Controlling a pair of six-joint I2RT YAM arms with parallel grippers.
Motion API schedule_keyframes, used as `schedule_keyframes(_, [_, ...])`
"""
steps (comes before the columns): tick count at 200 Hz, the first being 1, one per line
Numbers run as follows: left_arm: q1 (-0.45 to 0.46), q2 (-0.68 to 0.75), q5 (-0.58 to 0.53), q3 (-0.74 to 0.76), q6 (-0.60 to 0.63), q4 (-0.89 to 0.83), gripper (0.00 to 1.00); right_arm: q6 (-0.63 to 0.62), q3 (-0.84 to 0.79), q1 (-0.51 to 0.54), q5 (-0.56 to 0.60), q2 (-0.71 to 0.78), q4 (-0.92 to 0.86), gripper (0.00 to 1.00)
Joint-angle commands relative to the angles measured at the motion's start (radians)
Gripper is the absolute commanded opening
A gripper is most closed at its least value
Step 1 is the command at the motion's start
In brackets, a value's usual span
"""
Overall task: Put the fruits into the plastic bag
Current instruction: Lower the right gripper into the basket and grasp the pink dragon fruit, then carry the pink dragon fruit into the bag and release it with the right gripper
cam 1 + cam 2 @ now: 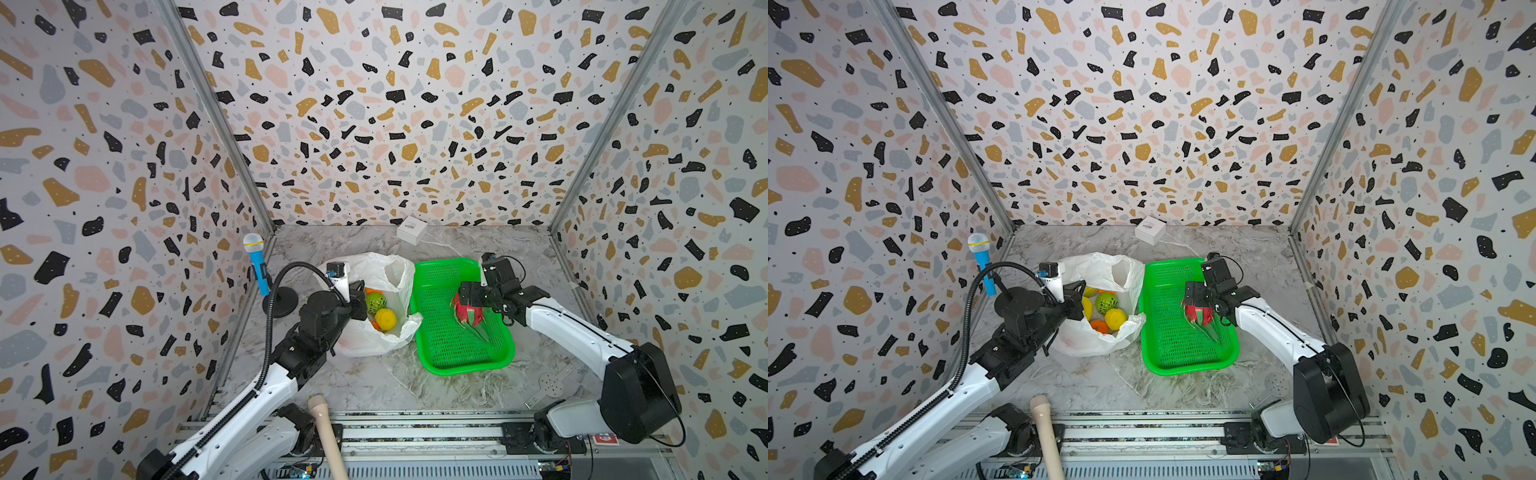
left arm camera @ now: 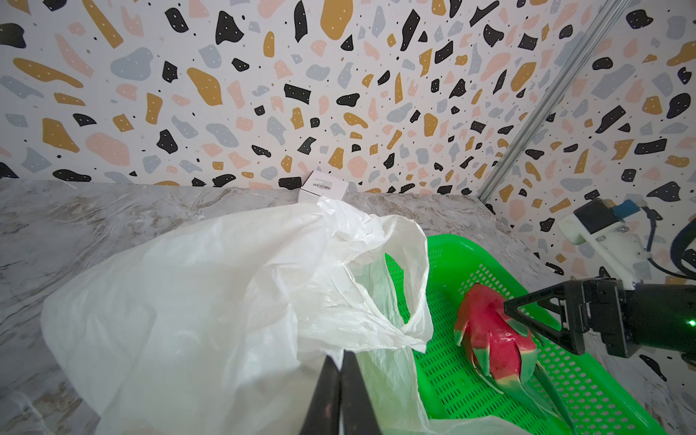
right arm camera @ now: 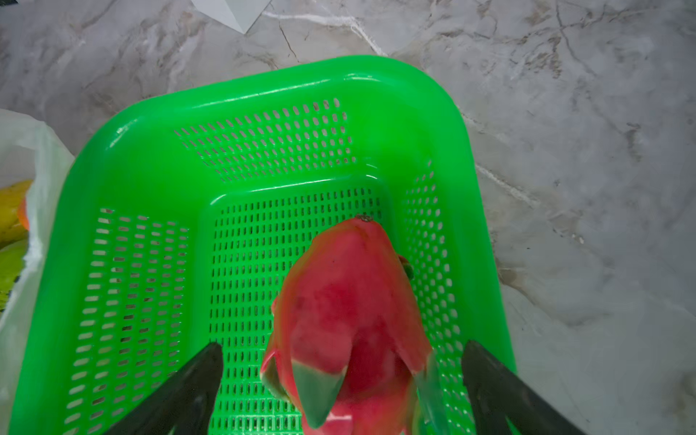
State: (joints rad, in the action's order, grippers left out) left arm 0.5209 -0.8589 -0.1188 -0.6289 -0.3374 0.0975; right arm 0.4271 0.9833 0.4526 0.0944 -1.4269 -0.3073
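Plastic bag (image 1: 374, 266) of fruits (image 1: 385, 319), basket (image 1: 440, 266) with dragon fruit (image 1: 469, 318)

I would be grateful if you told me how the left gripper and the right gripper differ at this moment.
The left gripper is shut, while the right gripper stands open. The left gripper pinches the rim of the plastic bag; the right gripper holds nothing, its fingers apart on either side of the red fruit. The left gripper is at the bag, the right gripper over the green basket. Both have black tapered fingers.
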Motion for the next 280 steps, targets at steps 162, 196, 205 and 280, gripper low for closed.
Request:
schedule_keyframes(162, [-0.002, 0.006, -0.012, 0.003, -0.004, 0.029, 0.0, -0.012, 0.043, 0.009, -0.089, -0.247, -0.041, 0.88])
schedule_keyframes(196, [-0.002, 0.006, -0.01, 0.011, -0.003, 0.031, 0.0, -0.017, 0.018, 0.008, -0.118, -0.161, 0.023, 0.64])
schedule_keyframes(205, [-0.002, 0.005, -0.007, 0.012, -0.003, 0.032, 0.0, -0.028, 0.019, 0.008, -0.129, -0.134, 0.035, 0.59])
schedule_keyframes(280, [-0.002, 0.001, 0.029, -0.004, 0.012, 0.032, 0.0, -0.122, 0.102, 0.03, -0.319, 0.068, 0.095, 0.51])
